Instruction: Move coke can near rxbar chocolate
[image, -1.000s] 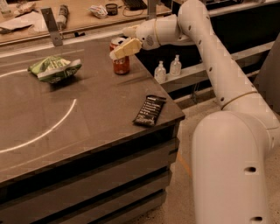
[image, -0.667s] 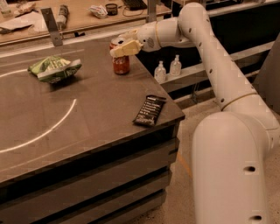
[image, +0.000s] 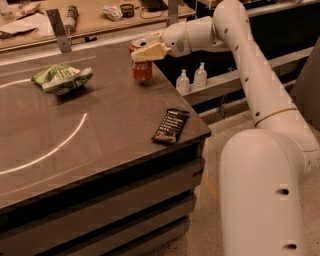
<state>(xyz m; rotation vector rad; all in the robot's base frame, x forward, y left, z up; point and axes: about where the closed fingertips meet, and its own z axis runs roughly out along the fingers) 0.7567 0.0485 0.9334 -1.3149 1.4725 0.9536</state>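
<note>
The coke can (image: 142, 69), red with a silver top, stands near the far right edge of the dark table (image: 100, 145). My gripper (image: 146, 52) reaches in from the right at the can's upper part, and its cream fingers (image: 150, 50) are closed across the can just below the rim. The can's base is at or barely above the table top. The rxbar chocolate (image: 171, 126), a flat black bar with white text, lies at the table's near right corner, about two can heights nearer than the can.
A green-and-white snack bag (image: 62, 79) lies at the far left of the table. A white arc is painted on the table top. Two small bottles (image: 192, 79) stand on a ledge past the right edge. A cluttered bench runs behind.
My gripper has edged right at the can's top. The can has shifted a little right with it. The bar and the bag have not moved.
</note>
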